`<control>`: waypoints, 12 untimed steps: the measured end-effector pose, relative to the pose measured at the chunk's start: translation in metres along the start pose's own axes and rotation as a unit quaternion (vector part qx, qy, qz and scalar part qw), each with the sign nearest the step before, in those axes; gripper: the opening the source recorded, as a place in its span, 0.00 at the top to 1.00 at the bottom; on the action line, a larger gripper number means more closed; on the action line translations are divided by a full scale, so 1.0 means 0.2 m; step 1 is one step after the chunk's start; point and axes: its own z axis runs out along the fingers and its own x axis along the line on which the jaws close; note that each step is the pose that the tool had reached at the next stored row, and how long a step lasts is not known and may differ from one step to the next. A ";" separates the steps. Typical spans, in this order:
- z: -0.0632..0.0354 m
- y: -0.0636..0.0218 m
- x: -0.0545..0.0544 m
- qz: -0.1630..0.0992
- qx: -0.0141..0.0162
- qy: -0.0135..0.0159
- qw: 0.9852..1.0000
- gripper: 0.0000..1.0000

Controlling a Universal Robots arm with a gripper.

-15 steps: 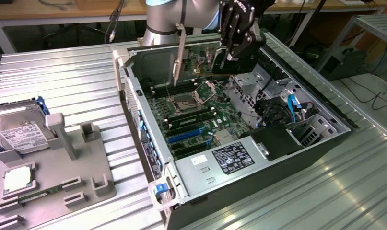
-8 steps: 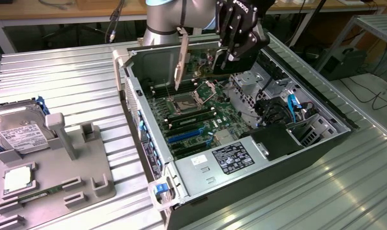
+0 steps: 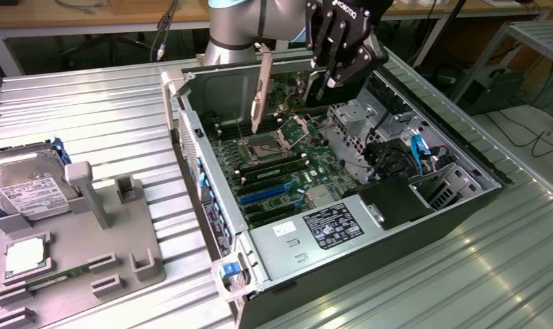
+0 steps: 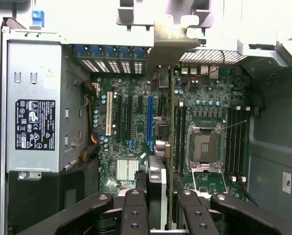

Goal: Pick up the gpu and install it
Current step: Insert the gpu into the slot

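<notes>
We see the gpu (image 3: 263, 89) lifted off the counter (image 3: 103, 116) and held upright over the open computer case (image 3: 212, 89). Its long silver bracket stands on end at the side nearer the case's rear wall. The fingers (image 3: 349, 65) are clamped on the card from above, at the end away from the bracket.

From the wrist, we look down along the gpu (image 4: 171, 44), whose thin green edge runs out from between the two black fingers (image 4: 134, 215). The card hangs above the motherboard (image 3: 276, 171), not seated in a slot, between the blue expansion slot (image 4: 150, 122) and the empty CPU socket (image 4: 205, 147). The power supply (image 3: 336, 226) with its black label fills the case's other end.

The case lies on its side across the middle of the counter. Near the counter's edge on the exterior view's left sits a grey holder (image 3: 103, 240), well apart from the case. It carries the hard drive (image 3: 25, 188) and, just beside that, a small square chip (image 3: 25, 255).
</notes>
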 end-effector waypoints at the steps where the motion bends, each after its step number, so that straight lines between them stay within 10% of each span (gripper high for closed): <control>1: 0.000 0.000 0.00 0.000 0.000 0.000 1.000 0.72; 12: 0.000 0.000 0.00 0.000 0.000 0.000 1.000 0.72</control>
